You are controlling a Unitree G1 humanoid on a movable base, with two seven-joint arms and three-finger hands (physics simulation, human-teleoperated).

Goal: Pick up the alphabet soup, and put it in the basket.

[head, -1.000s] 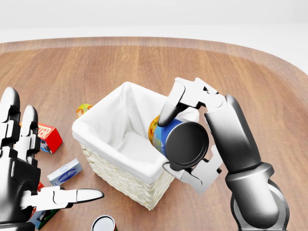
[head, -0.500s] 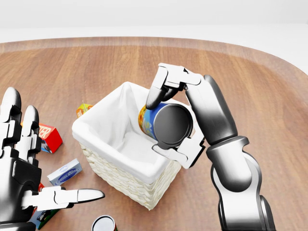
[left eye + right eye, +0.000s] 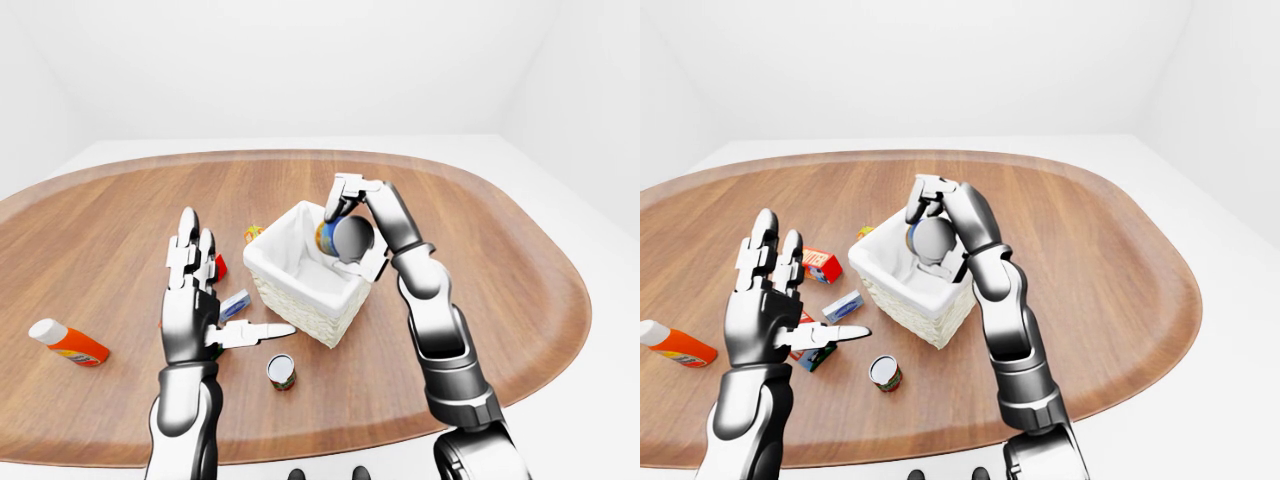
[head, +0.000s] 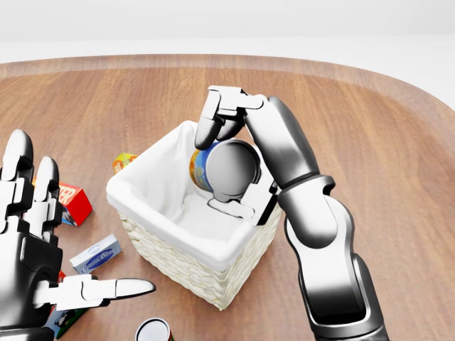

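Right hand (image 4: 226, 160), soup (image 4: 205, 169) now over basket (image 4: 153, 245)

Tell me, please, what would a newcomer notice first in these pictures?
First, the right hand at the centre of the head view, shut on the alphabet soup can, which lies tilted over the white-lined basket. Next, the left hand at the lower left, open with fingers spread, above small boxes on the wooden table.
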